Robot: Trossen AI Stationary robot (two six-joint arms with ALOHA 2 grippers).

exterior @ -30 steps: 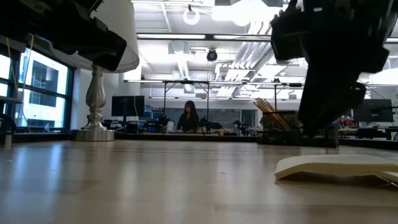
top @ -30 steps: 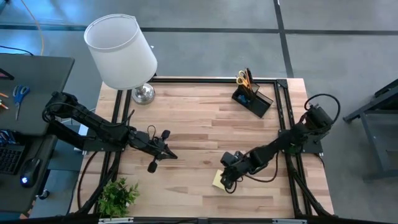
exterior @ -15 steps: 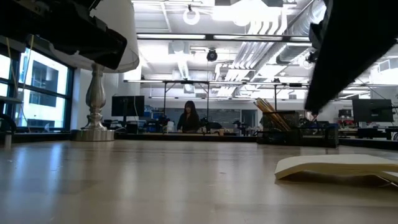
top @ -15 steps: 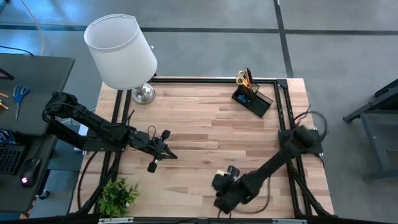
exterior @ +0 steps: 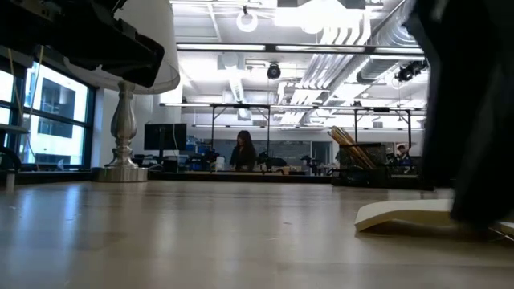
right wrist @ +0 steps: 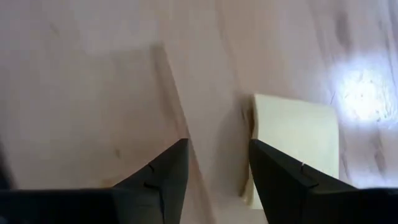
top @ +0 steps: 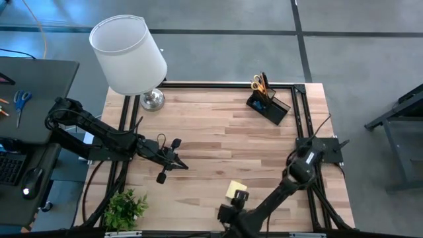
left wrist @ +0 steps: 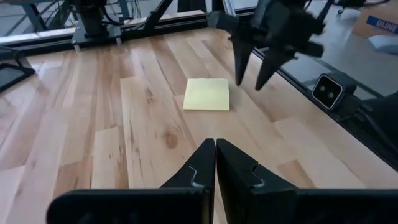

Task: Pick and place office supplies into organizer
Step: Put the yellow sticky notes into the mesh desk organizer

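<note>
so right gripper (left wrist: pixel 254 53) hangs over the table's near edge with its fingers (right wrist: pixel 163 176) parted, nothing between them, tips pointing down just beside the yellow sticky-note pad (top: pixel 236 191) but not touching it. pad lies flat on the wooden table (top: pixel 218 142), near the front edge, right of centre; in the low view one edge of the pad (exterior: pixel 418 215) lifts a little off the wood and the right arm blocks part of it. left gripper (top: pixel 177 162) waits over the left-middle of the table, fingers (left wrist: pixel 198 171) pressed together, empty. black organizer (top: pixel 269 106) stands at the far right corner, well apart from the pad, with yellow-handled scissors (top: pixel 258 84) and a couple of pens sticking up out of it. white lamp (top: pixel 129 56) at the far left corner, small green plant (top: pixel 124 207) at the near left corner. a person (exterior: pixel 242 150) shows far back in the room
</note>
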